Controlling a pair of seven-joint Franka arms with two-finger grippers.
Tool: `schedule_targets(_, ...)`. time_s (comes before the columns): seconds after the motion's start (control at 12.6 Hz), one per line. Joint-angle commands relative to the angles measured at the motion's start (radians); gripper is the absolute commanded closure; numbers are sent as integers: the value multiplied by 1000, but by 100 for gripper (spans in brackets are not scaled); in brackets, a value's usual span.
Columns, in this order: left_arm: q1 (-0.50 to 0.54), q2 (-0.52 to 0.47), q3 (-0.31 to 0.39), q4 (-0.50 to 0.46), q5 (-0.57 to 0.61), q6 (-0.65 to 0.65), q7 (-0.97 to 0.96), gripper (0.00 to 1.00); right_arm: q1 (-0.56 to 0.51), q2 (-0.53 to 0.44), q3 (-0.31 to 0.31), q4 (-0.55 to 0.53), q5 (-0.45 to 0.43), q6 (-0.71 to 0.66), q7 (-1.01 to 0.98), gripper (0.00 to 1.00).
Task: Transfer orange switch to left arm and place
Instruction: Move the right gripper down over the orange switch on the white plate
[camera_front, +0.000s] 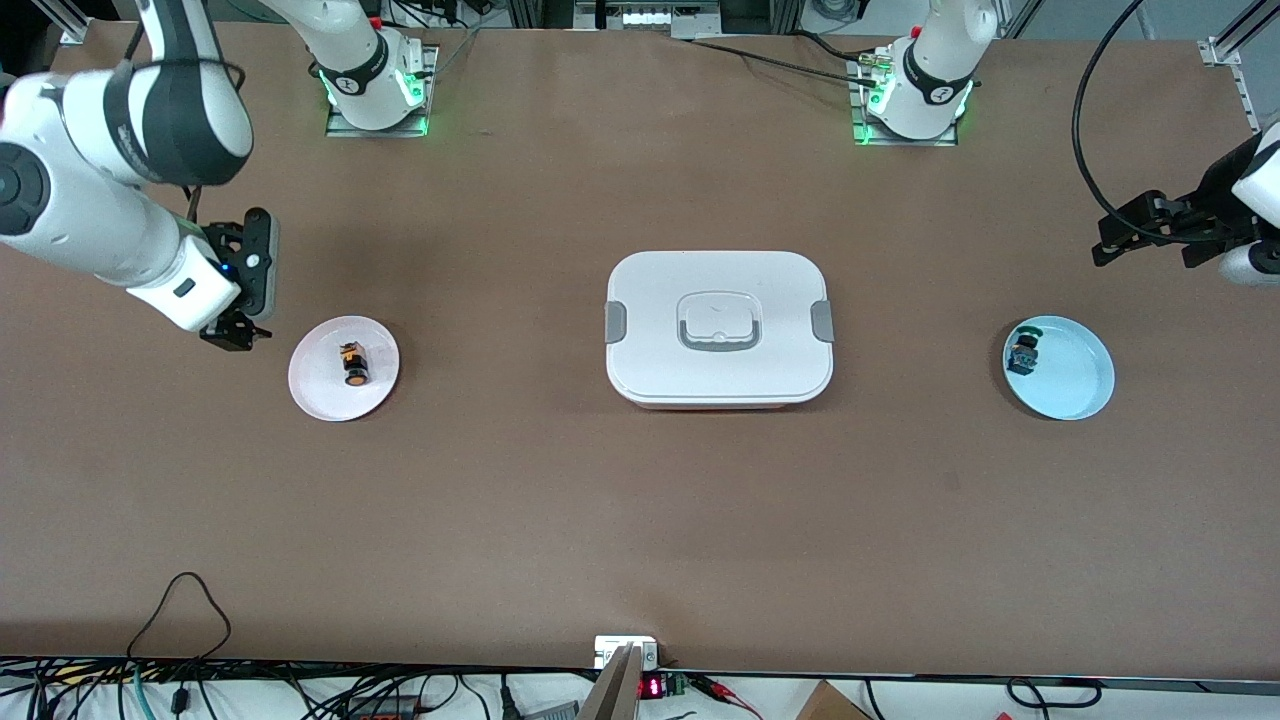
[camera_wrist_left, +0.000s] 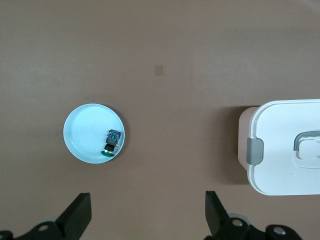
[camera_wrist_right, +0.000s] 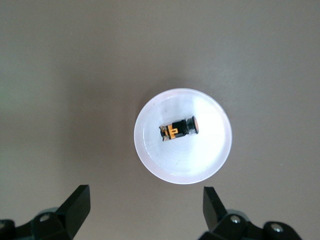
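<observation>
While the orange switch (camera_front: 352, 363) lies on its side on the pink plate (camera_front: 318, 395) toward the right arm's end, the right gripper (camera_front: 236, 333), empty and wide open beside the plate, should centre over it before descending, the left gripper (camera_front: 1125, 238) waiting open and empty.

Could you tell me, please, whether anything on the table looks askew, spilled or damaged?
Nothing stands out. The orange switch lies on its side in the pink plate, the green-capped switch in the blue plate, and the box sits closed between them.
</observation>
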Motion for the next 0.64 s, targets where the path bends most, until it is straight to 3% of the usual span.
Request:
schedule_targets(0.0, 4, -5, 1, 1, -20, -4, 20, 0, -22, -25, 10, -161, 24, 173, -48, 0)
schedule_targets(0.32, 6, -5, 1, 0, -21, -4, 20, 0, 17, 52, 21, -256, 21, 408, -148, 0)
schedule_targets(0.56, 6, -3, 4, 1, -23, -4, 20, 0, 21, 127, 21, -258, 22, 503, -245, 0)
